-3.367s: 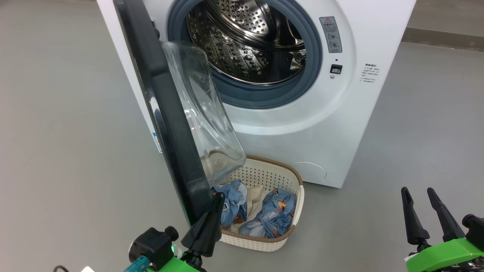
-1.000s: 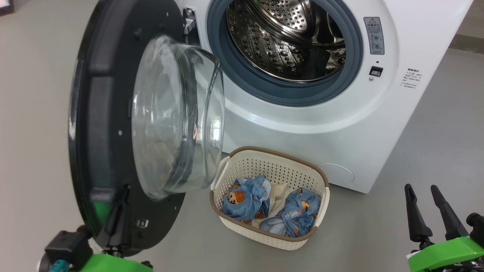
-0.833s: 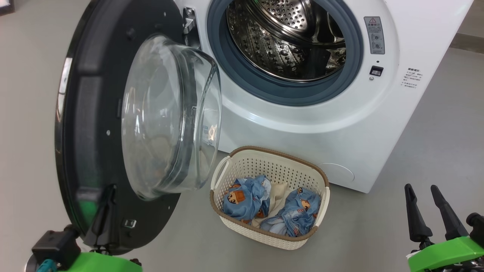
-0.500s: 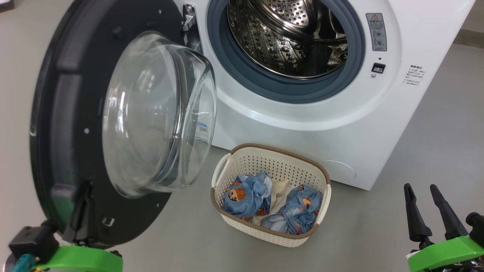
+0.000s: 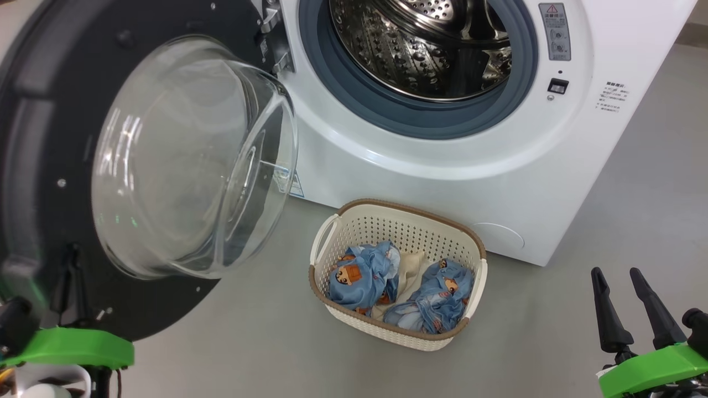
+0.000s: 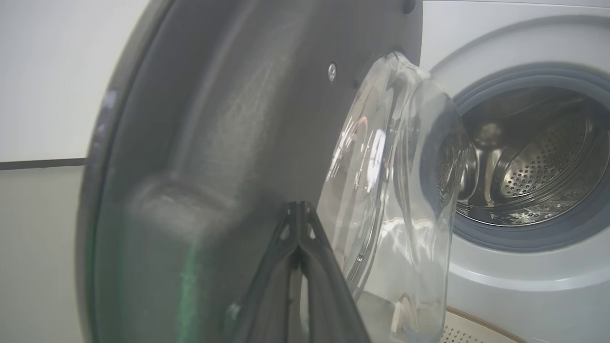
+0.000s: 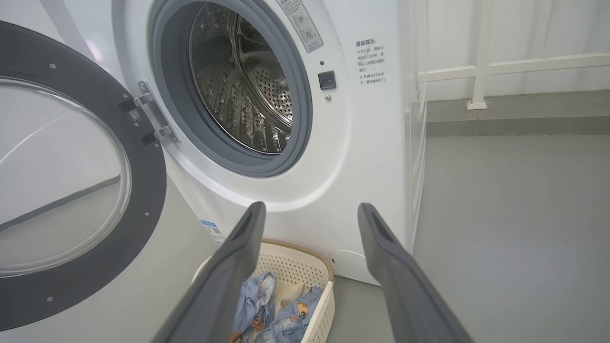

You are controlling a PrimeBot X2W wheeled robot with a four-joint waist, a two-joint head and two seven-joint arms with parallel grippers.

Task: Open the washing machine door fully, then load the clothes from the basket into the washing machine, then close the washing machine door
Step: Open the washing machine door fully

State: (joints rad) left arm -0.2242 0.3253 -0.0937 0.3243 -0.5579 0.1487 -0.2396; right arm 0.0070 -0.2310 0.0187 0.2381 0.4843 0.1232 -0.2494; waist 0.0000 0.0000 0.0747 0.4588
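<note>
washing machine door (image 5: 33,138) stands wide open, left of the washing machine (image 5: 442,182). left gripper (image 6: 299,209) closed, tips at the door's black inner face. right gripper (image 5: 614,272) spread apart, empty. clothes (image 5: 359,276) lie in the basket (image 5: 398,210), on the floor before the machine.

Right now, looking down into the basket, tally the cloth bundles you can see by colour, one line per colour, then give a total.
Blue bear-print bundles: 2
Cream cloth: 1
Total: 3, all lying in the basket; anything buried underneath cannot be counted.
</note>
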